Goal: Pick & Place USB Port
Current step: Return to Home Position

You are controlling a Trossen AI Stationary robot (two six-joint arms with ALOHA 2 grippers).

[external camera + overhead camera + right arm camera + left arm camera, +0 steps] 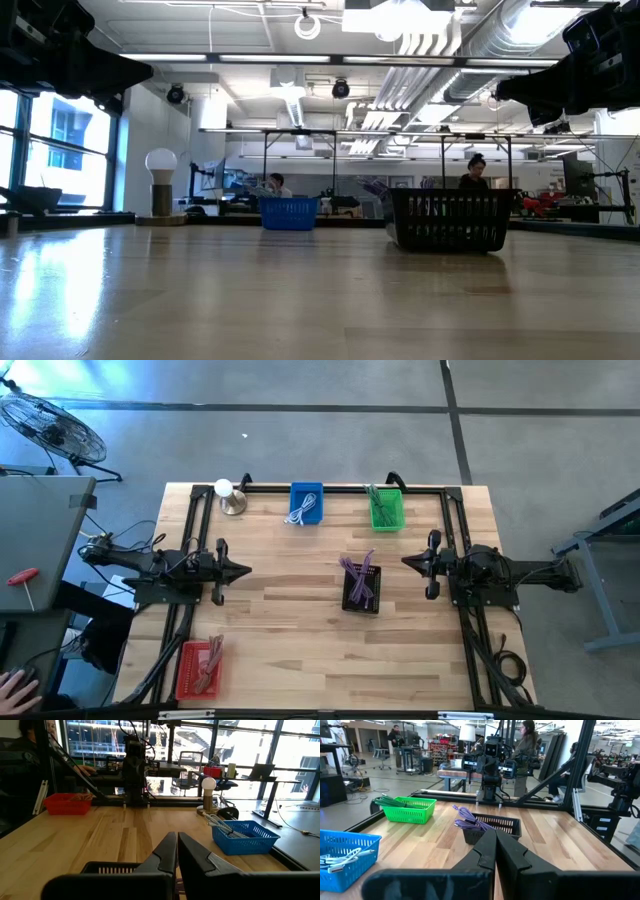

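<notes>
Wooden table [300, 640]: left gripper [243, 571] and right gripper [407, 561] are seen pressed together, empty, on opposite sides of black bin [450, 222]

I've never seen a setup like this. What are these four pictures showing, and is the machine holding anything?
This is a robot with two dark arms at a wooden table. One picture looks straight down, one looks level across the tabletop, and two come from cameras on the wrists. The left pincer and the right pincer face each other, both shut and empty. On the table stand a blue plastic basket with a white cable, a green plastic basket with green cables, a black basket with purple cables, a red basket with pinkish cables, and a lamp with a round white bulb.
</notes>
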